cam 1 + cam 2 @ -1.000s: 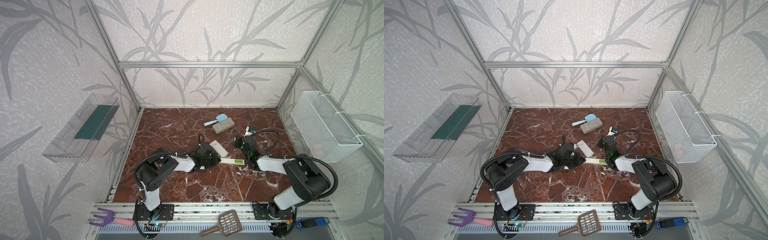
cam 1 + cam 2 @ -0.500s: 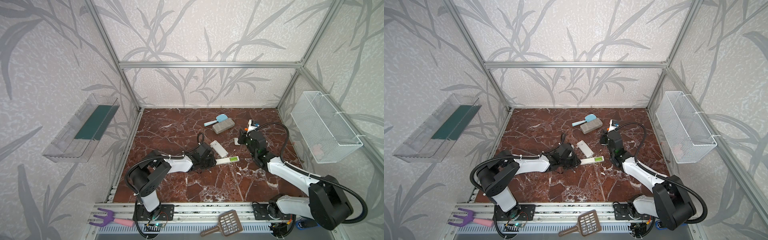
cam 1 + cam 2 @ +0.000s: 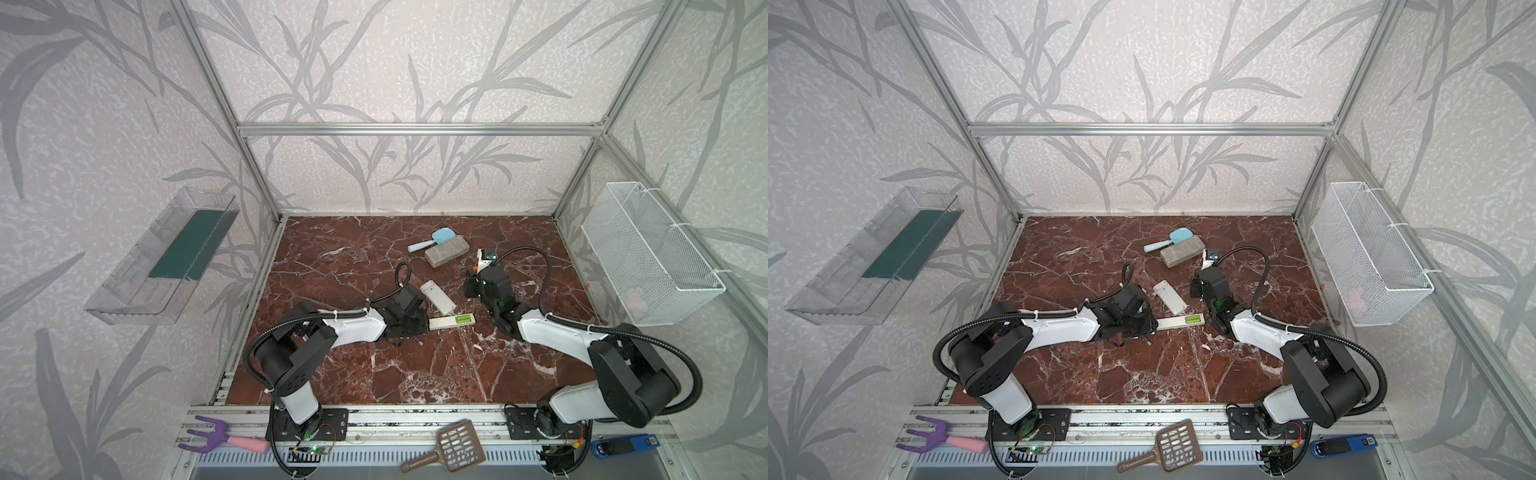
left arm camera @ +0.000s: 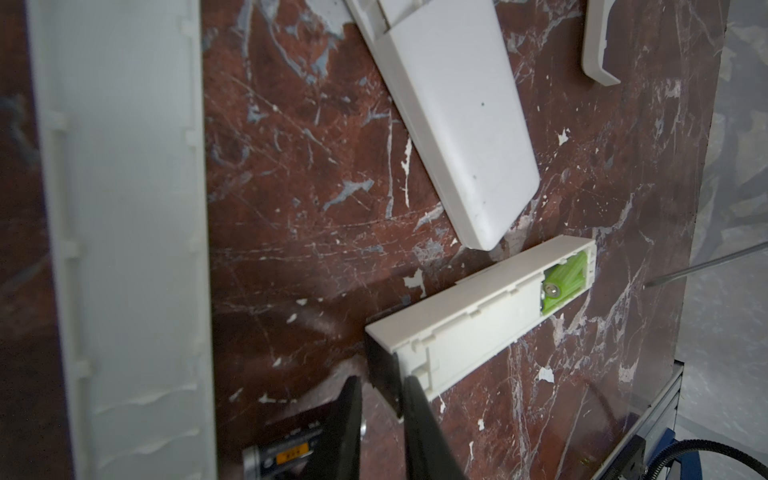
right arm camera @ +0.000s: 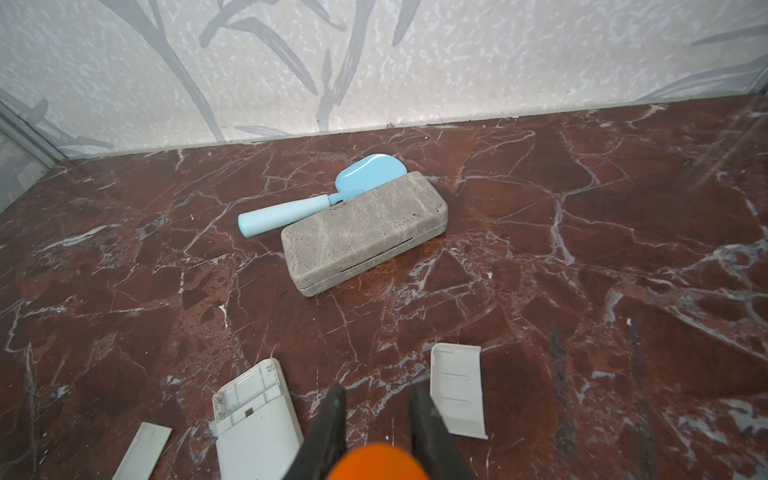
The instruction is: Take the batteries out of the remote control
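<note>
Lime-green batteries sat in the open compartment at one end of a slim white remote. It lay flat on the red marble table, a little right of and below the middle of both top views. The left pincer was at the remote's opposite, dark end. Its two black fingers stood slightly apart with that end at their tips, but whether they pressed on it could not be told. The green cells therefore lay at the far end of the remote from that pincer, to its right in both top views.

A dark battery with a silvery end and an orange label lay on the marble just beside one left finger, partly hidden by it.

The right pincer was clamped on the orange handle of a screwdriver. It was above and slightly right of the green batteries in both top views, apart from them. A wider white remote lay between the two pincers, its rounded end just beside the slim one. A loose white battery cover lay beside the right fingers.
</note>
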You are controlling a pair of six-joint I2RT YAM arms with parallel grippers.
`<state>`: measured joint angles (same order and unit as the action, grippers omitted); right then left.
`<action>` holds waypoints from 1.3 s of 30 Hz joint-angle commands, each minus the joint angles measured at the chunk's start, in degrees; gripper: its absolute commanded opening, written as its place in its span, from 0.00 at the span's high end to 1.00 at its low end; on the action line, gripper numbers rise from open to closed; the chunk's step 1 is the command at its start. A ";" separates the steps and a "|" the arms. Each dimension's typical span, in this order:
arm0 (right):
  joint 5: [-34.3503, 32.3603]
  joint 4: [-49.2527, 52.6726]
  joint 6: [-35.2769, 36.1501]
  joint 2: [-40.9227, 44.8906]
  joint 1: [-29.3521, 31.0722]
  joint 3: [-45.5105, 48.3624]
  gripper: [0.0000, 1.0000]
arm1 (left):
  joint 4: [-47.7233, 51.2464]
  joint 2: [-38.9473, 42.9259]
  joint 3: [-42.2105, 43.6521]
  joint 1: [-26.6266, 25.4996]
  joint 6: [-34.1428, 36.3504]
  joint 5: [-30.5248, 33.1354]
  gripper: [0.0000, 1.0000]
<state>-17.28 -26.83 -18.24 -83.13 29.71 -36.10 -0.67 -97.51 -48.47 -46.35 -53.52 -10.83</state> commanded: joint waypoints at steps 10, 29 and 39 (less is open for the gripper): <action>-2.12 -7.39 2.31 -5.34 0.62 -0.10 1.00 | 2.58 -1.54 -1.83 -0.15 0.69 1.01 0.79; -5.22 -9.53 6.23 -7.57 3.28 1.26 1.00 | 2.66 -2.13 -1.34 -0.10 0.30 0.41 0.79; -7.04 -9.87 9.02 -7.50 4.50 1.99 1.00 | 2.16 -2.13 -0.61 -0.11 -0.09 0.39 0.79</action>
<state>-22.11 -34.50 -10.92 -90.48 33.74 -34.76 -0.23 -98.37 -49.52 -46.37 -53.58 -10.98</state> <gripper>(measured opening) 0.259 0.211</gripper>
